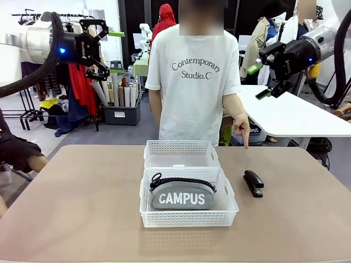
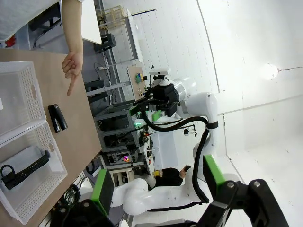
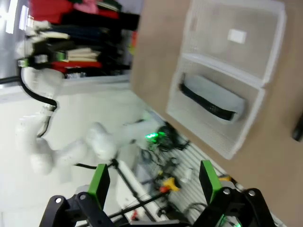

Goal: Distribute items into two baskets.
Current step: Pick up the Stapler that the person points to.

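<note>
1. Two items to place, and one looks done: the grey CAMPUS pouch (image 1: 182,194) lies in the near basket (image 1: 230,207), zip uppermost, with its lettering facing the robot.
2. Your open job, as I judge it, is the black stapler (image 1: 253,182). It lies flat on the bare table just right of the near basket and apart from it. The person's hand (image 1: 241,129) points a finger down above the table on its far side.
3. Expect the stapler to be stiff, smooth and dense for its size. It won't give under the pads, but it could slip or swivel. Close across its narrow width around mid-length, with the fingers set square to its long axis.
4. If the pouch ever needs shifting, treat it as soft and saggy. Pinch the fabric along the zip ridge rather than an end.
5. Both grippers hang high above the table and well clear of everything. The left gripper (image 1: 112,53) has its jaws wide and holds nothing. The right gripper (image 1: 256,81) is the same and sits on the stapler's side.
6. The far basket (image 1: 181,147) touches the near one. A small white patch shows on its floor, and I cannot tell what it is.
7. The right wrist view is smeared, and the stapler is cut off at its edge. The basket's front wall screens the pouch's lower part, and what the pouch holds is hidden.
</note>
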You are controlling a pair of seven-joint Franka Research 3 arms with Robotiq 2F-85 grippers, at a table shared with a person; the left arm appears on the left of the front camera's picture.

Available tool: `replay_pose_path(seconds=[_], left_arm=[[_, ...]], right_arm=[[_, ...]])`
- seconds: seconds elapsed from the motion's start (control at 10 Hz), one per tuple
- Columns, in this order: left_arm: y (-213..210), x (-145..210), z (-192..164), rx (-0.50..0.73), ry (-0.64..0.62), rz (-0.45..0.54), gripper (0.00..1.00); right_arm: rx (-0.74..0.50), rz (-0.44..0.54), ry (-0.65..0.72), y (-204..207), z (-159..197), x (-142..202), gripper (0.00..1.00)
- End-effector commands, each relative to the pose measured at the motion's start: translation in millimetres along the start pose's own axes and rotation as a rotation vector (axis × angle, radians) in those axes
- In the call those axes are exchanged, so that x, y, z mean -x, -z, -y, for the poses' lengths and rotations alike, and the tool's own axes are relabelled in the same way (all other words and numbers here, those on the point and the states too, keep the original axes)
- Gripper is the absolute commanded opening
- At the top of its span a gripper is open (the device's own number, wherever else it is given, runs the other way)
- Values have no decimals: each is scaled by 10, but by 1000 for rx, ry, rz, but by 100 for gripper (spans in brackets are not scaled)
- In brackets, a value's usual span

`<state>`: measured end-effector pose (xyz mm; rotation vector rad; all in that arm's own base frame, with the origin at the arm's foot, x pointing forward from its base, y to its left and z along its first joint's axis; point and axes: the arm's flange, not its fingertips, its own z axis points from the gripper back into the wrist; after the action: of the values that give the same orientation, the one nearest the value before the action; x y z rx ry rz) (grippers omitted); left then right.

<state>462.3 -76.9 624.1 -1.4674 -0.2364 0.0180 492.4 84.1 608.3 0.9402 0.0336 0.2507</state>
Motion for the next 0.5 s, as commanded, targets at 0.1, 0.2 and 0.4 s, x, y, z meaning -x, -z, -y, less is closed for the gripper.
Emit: replay_pose_path(seconds=[0.1,0.2,0.4], left_arm=[[-15,1,9,2,1,-5,100],[-15,1,9,2,1,-5,100],[-15,1,9,2,1,-5,100]], right_arm=[[351,-78,-16,113,121,-98,100],[435,-53,-40,166,215,-130,100],[598,-50,-54,279,419,-159,100]])
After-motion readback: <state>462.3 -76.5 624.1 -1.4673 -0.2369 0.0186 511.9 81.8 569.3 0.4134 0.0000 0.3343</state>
